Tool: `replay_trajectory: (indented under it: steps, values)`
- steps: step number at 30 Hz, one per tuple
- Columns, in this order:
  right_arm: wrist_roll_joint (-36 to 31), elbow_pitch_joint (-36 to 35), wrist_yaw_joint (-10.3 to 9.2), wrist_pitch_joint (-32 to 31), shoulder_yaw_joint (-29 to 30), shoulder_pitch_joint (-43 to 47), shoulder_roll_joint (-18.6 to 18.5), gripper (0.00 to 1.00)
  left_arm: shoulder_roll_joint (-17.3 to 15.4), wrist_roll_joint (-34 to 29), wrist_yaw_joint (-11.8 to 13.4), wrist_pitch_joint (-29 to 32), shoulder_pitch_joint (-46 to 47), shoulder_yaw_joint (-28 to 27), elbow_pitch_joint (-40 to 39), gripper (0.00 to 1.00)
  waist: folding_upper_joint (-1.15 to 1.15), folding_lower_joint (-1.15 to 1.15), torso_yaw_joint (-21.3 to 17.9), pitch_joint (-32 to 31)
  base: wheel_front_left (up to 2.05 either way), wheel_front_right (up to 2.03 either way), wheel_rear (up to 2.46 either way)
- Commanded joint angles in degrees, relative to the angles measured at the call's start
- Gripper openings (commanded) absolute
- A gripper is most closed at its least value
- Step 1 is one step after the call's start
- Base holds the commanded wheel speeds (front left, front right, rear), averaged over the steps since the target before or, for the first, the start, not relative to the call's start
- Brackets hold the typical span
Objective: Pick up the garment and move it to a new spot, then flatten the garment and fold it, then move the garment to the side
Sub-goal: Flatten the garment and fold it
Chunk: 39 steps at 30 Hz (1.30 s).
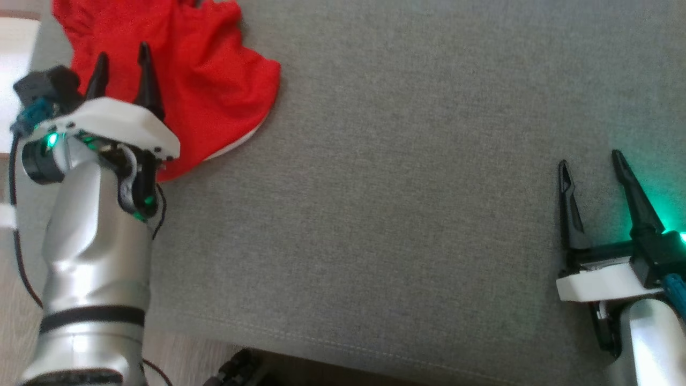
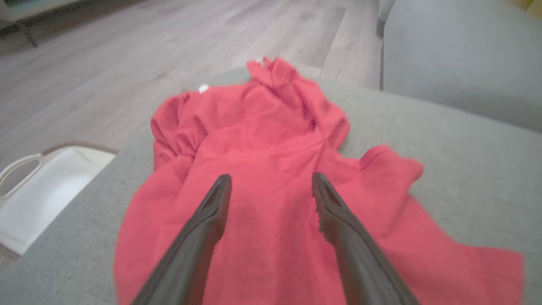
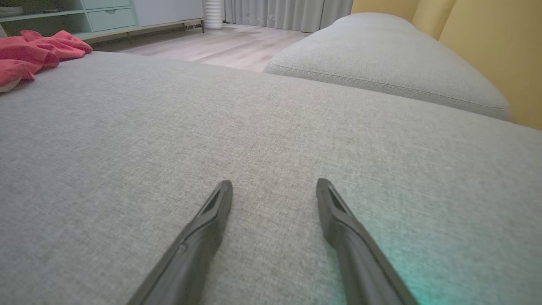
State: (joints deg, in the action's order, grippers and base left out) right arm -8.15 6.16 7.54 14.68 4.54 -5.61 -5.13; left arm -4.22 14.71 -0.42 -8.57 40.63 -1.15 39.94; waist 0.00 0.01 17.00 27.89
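Observation:
A crumpled red garment [image 1: 209, 75] lies at the far left corner of the grey cushion [image 1: 407, 203]; a white lining edge peeks out at its near hem. My left gripper [image 1: 122, 56] hovers over the garment's near part, open, with nothing between its fingers. In the left wrist view the garment [image 2: 271, 169] spreads out under and beyond the left gripper [image 2: 271, 182]. My right gripper [image 1: 588, 160] stands open over bare cushion at the near right, far from the garment. The right wrist view shows the right gripper [image 3: 274, 186] open above the cushion, and the garment [image 3: 29, 53] at the far left.
A white plastic basket [image 2: 46, 190] sits on the wooden floor [image 2: 127, 55] beside the cushion's left edge. A second grey cushion [image 3: 381, 59] lies beyond, against a yellow backrest [image 3: 487, 46]. A shelf unit [image 3: 106, 17] and curtains stand across the room.

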Motion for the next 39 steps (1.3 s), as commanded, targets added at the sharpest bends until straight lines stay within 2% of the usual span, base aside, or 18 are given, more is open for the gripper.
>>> replay_trajectory:
  steps: [1,4,5,6,7,15,21,24,28,35,36,39]
  values:
    - [-0.2,-0.5,-0.05,0.3,-1.2,-1.0,-0.8,1.00,-3.4,-0.2,0.2,0.5,0.8,-1.7,0.1,1.00,0.00,-0.01,-0.9,2.4,0.00,0.00,0.00]
    - [-0.1,-0.5,-0.05,0.3,-1.3,-1.5,-0.9,1.00,-4.3,-0.8,0.6,1.3,4.2,-1.2,5.9,1.00,0.00,-0.01,-1.5,2.8,0.00,0.00,0.00]
    - [-0.1,-0.5,-0.05,0.3,-1.2,-1.6,-0.9,1.00,-4.5,-0.7,0.5,1.6,4.9,-1.1,7.7,0.91,0.00,-0.01,-1.6,2.8,0.00,0.00,0.00]
    - [0.0,-0.5,-0.05,0.3,-1.2,-1.7,-0.8,1.00,-4.8,-0.8,0.4,1.8,5.6,-0.9,9.4,0.40,0.00,-0.01,-1.8,2.7,0.00,0.00,0.00]
    - [0.0,-0.4,-0.05,0.3,-1.3,-1.7,-0.7,1.00,-5.0,-0.8,0.2,1.8,6.2,-0.7,10.9,0.00,0.00,-0.01,-1.9,2.6,0.00,0.00,0.00]
    - [0.7,0.8,-0.05,0.3,-0.8,-0.7,0.3,1.00,-5.5,-0.4,-2.3,-1.8,8.6,0.3,16.2,0.00,0.00,-0.01,-1.9,-1.3,0.00,0.00,0.00]
    - [2.5,2.2,-0.05,0.3,-1.4,0.8,1.6,1.00,-4.7,1.1,-5.2,-3.6,8.4,1.5,10.2,0.00,0.00,-0.01,-2.1,-7.7,0.00,0.00,0.00]
    - [3.4,3.0,-0.05,0.3,-1.9,1.5,2.0,1.00,-4.2,2.2,-6.2,-2.0,7.4,2.8,4.4,0.00,0.00,-0.01,-2.7,-10.6,0.00,0.00,0.00]
    - [5.0,3.8,-0.05,0.3,-2.9,2.2,2.2,1.00,-4.1,4.0,-6.7,2.7,4.6,5.0,-7.1,0.00,0.00,-0.01,-4.4,-13.9,0.00,0.00,0.00]
    - [9.2,4.9,-0.05,0.3,-5.2,3.5,2.2,1.00,-4.2,9.6,-7.0,16.9,-2.9,10.4,-32.0,0.00,0.00,-0.01,-9.7,-18.0,0.00,0.00,0.00]
    - [9.2,4.9,-0.05,0.3,-5.2,3.5,2.2,1.00,-4.2,9.6,-7.0,16.9,-2.9,10.4,-32.0,0.00,0.00,-0.01,-9.7,-18.0,0.00,0.00,0.00]
    - [10.2,4.9,-0.05,0.3,-5.8,4.0,2.2,1.00,-3.4,13.8,-7.0,23.3,-6.5,13.8,-41.0,0.00,0.00,-0.01,-12.5,-18.9,0.00,0.00,0.00]
